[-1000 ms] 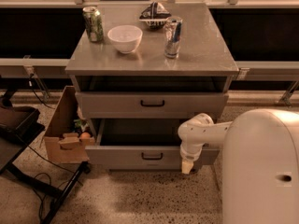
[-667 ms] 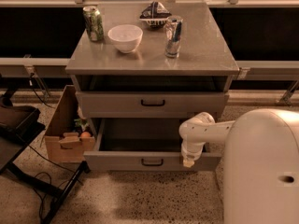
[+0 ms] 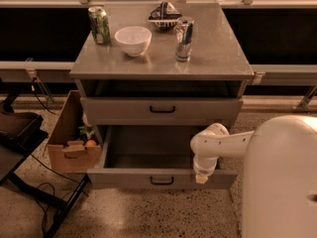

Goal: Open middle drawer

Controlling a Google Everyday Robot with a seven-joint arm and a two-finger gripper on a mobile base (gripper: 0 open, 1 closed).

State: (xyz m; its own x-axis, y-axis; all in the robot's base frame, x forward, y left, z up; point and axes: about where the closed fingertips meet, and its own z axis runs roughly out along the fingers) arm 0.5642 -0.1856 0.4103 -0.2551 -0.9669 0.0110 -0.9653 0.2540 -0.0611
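Bulky white rounded body, smooth white jointed arm, pale-tipped end effector at the middle drawer front

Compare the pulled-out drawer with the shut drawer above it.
The middle drawer is pulled out, its grey interior showing; the upper drawer is shut. The gripper is at the middle drawer's front rim, right of its handle; nothing touches the upper drawer. Both have grey fronts with a small black bar handle at centre.
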